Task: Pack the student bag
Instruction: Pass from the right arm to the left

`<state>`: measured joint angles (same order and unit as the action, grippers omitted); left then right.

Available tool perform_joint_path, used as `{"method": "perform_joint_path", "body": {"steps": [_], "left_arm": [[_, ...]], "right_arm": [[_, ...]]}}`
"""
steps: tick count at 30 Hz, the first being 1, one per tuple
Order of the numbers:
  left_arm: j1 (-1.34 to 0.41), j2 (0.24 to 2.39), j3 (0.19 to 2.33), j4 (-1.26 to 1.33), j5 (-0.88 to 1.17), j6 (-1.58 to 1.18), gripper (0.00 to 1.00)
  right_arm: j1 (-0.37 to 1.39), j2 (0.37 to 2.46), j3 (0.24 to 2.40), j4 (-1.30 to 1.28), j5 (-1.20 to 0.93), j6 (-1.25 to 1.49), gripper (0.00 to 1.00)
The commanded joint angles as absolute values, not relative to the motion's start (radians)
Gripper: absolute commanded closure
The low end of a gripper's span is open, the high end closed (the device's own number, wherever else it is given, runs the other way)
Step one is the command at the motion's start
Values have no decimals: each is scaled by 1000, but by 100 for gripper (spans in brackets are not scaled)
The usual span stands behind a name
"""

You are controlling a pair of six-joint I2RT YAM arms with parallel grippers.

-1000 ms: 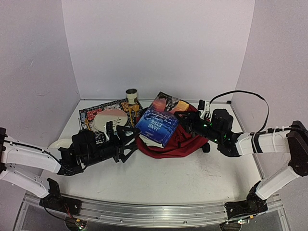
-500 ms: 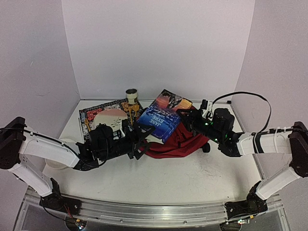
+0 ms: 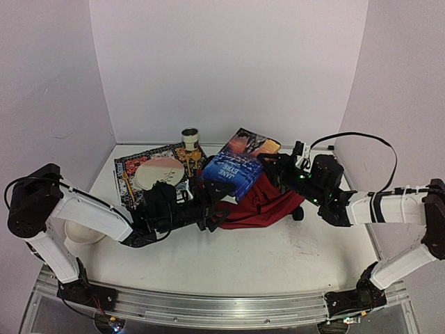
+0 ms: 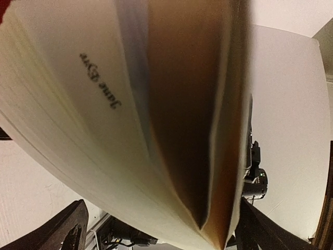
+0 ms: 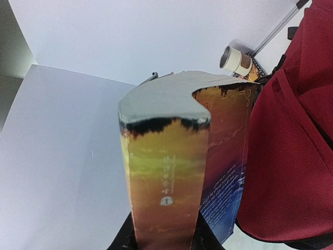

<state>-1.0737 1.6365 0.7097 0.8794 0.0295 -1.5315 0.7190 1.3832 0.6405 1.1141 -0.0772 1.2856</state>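
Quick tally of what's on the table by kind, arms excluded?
Bag: 1, student bag
Book: 1, Jane Eyre book
Placemat: 1, patterned placemat
White dishes: 2, plate, bowl
Cup: 1, cream cup
Utensils: 3, gold utensils
Total: 9

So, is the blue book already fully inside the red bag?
No, in the top view the book sits tilted above the bag, with its whole front cover showing.
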Motion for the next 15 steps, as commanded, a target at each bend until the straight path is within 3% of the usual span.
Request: {"method": "perform_joint_path", "body": {"steps": [1,15], "left_arm": [[-1053,1651,726,1033,-32,-1559,4],[-977,1623,685,1174,-53,-1534,20]], "right_arm": [[730,1285,666,1580,-80,1328,100],[735,1213,537,1515,-96,1338,100]]}}
